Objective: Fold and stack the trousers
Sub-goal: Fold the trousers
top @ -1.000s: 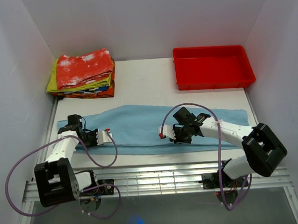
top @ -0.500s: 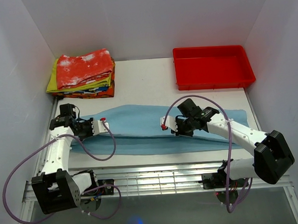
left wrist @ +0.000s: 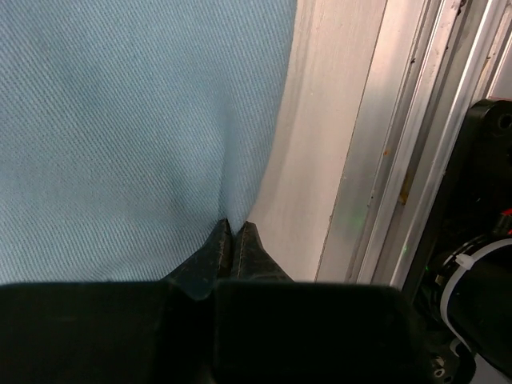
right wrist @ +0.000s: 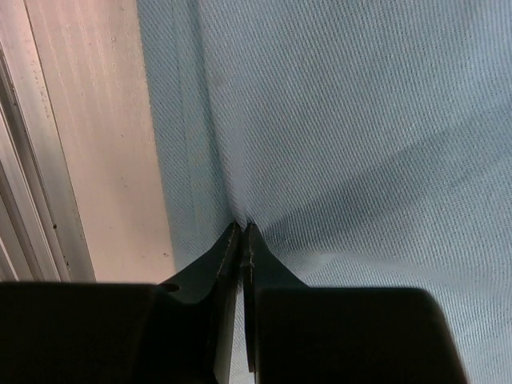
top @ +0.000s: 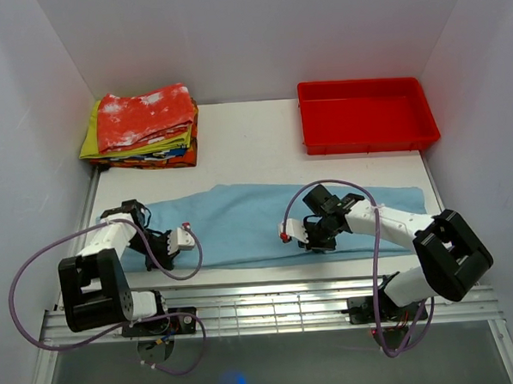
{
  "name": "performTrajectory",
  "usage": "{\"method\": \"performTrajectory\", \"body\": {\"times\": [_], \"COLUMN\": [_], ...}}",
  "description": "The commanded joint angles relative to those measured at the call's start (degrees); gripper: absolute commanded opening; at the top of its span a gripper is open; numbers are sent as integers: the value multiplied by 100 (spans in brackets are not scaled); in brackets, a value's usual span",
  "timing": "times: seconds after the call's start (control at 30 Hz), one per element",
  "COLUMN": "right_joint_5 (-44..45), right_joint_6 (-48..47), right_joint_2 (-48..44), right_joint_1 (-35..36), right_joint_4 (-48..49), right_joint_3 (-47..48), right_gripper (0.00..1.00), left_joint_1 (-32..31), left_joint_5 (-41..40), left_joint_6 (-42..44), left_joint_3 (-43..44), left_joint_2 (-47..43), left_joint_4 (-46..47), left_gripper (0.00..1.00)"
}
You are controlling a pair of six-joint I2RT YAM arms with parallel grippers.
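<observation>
White table [top: 246, 149] inside a white-walled booth, with a metal rail [top: 271, 299] along the arms' side. The trousers [top: 240, 212] are spread flat as one long sky-blue strip. They sit on the arms' side of the red tray [top: 366, 145] and run from below the tray's right end well off to the left of it.

The left gripper [top: 188, 235] is far left of the tray, at the trousers' near edge. Its fingers are pressed together on a small pinch of cloth, and the wrist view shows a pucker right at the hem. The right gripper [top: 289, 234] is on the arms' side of the tray, just left of its left corner. It is also closed tight on a pinch of the fabric, a little in from the near edge.

Step in hand looks like a lengthwise fold, taking the upper layer's edge over toward the arms' side.
- Set both pinches down together and level.
- Keep the span between them lightly taut.
- Lay edge on edge.

The left bite looks thin, so it may slip.

A stack of folded clothes [top: 146, 129] sits far left of the tray, level with it.
</observation>
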Motion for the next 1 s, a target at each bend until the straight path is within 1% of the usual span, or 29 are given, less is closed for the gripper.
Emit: {"method": "performTrajectory", "body": {"times": [0.0,0.07,0.17,0.27,0.33,0.37,0.4,0.47,0.5,0.53,0.57,0.6,0.63,0.67,0.7,0.73,0.77,0.8,0.87,0.9,0.93,0.97], "right_joint_5": [81,133,256,380,292,248,170,46,-102,-156,-226,-375,-454,-551,-656,-692,-745,-806,-868,-929,-912,-869], "right_joint_6": [-130,-139,-157,-87,-25,-7,10,106,133,177,212,204,186,160,90,55,19,-24,-60,-86,-52,18], "right_joint_2": [283,371,476,731,784,732,645,250,66,-328,-532,-743,-1102,-1244,-1359,-1508,-1553,-1597,-1580,-1528,-1362,-1247], "right_joint_1": [-17,-17,-17,-17,-17,-17,-17,-52,-140,-210,-324,-647,-833,-1061,-1533,-1808,-2115,-2779,-3520,-4316,-4646,-4980], "right_joint_4": [120,120,251,409,331,278,173,-20,-247,-345,-442,-617,-714,-855,-995,-1284,-1417,-1523,-1743,-1822,-1892,-2006], "right_joint_3": [-52,-16,-51,18,141,211,247,344,483,563,642,799,888,976,1151,1240,1310,1398,1443,1460,1469,1495], "right_gripper": [8,8,8,8,8,8,15,30,49,58,65,74,77,77,77,76,74,70,67,65,64,60], "left_joint_1": [12,21,39,56,65,65,74,91,91,91,83,74,65,22,-5,-31,-66,-84,-145,-198,-259,-364], "left_joint_5": [-493,-713,-1179,-1206,-1049,-987,-908,-689,-601,-495,-259,-135,-29,180,278,375,515,839,1157,1271,1246,1194], "left_joint_6": [-193,-325,-632,-896,-1071,-1090,-1073,-880,-801,-643,-555,-475,-422,-396,-413,-465,-736,-921,-1412,-2146,-2667,-3168], "left_joint_3": [-70,-70,-35,193,641,808,1070,1204,1248,1292,1327,1371,1485,1556,1635,1722,1941,2056,2276,2286,2277,2242], "left_joint_2": [566,987,1375,1666,1842,1877,1842,1641,1475,1064,851,640,246,60,-99,-248,-485,-557,-654,-654,-654,-619], "left_joint_4": [488,803,1356,1963,1904,1651,1475,1063,956,850,614,490,358,113,15,-55,-117,-135,83,285,582,1186], "left_gripper": [0,0,0,0,1,8,14,28,42,48,55,74,80,88,98,98,98,98,98,98,98,98]}}
